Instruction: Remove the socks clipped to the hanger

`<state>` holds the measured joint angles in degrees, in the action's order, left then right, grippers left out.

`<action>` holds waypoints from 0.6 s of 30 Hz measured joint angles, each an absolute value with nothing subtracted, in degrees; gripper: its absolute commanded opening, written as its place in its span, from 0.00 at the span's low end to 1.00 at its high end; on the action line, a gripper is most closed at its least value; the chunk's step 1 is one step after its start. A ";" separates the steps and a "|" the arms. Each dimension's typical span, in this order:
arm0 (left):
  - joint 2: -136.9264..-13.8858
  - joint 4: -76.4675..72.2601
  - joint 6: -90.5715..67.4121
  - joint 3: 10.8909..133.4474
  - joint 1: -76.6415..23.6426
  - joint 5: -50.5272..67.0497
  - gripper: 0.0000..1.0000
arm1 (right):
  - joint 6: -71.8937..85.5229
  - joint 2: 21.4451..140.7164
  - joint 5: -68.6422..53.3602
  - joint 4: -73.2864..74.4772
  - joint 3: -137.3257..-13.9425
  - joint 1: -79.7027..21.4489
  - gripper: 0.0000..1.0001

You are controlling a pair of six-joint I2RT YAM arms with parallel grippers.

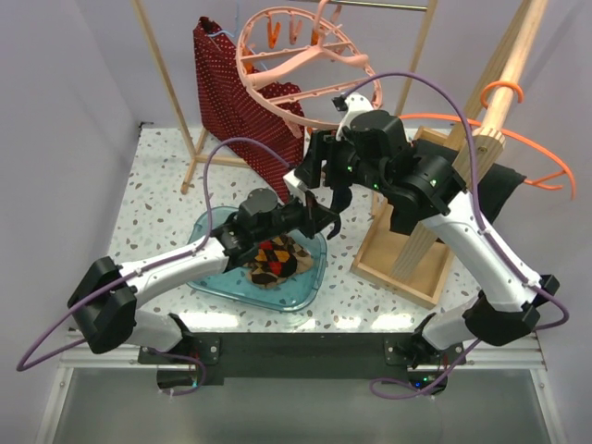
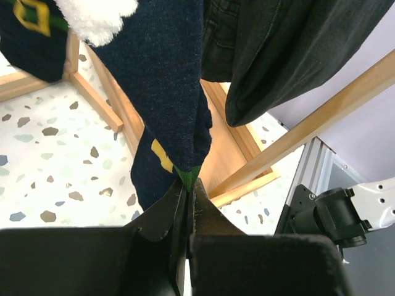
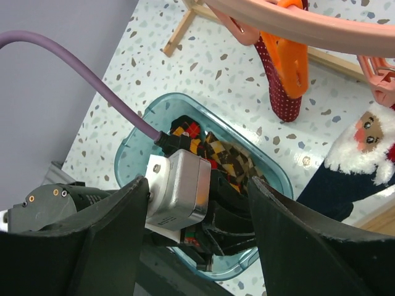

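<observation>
The salmon-pink round hanger (image 1: 305, 65) hangs at the back; its ring (image 3: 308, 28) and an orange peg (image 3: 290, 61) show in the right wrist view. A dark navy sock (image 2: 166, 74) with a Santa face (image 3: 364, 148), white trim and a green belt hangs down from it. My left gripper (image 2: 187, 184) is shut on the sock's green belt, above the tray's far edge (image 1: 322, 218). My right gripper (image 3: 199, 185) is open and empty, just above the left wrist (image 1: 316, 171). Several checkered socks (image 1: 273, 259) lie in the teal tray (image 1: 310, 282).
A red white-dotted garment (image 1: 240, 102) hangs at the back left. A wooden rack base (image 1: 407, 259) stands right of the tray, with a black cloth (image 1: 490, 185) and a thin orange hanger (image 1: 518, 139) on it.
</observation>
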<state>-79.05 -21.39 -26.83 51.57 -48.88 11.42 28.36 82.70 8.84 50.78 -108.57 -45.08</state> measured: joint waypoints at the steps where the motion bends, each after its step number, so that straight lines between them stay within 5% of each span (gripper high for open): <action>1: -78.52 -20.80 -26.87 51.46 -48.88 11.27 0.00 | 28.34 83.26 8.75 51.48 -109.51 -45.21 0.64; 18: -74.54 -12.51 -27.59 50.11 -46.09 10.61 0.00 | 26.50 89.21 8.38 52.75 -114.43 -46.02 0.64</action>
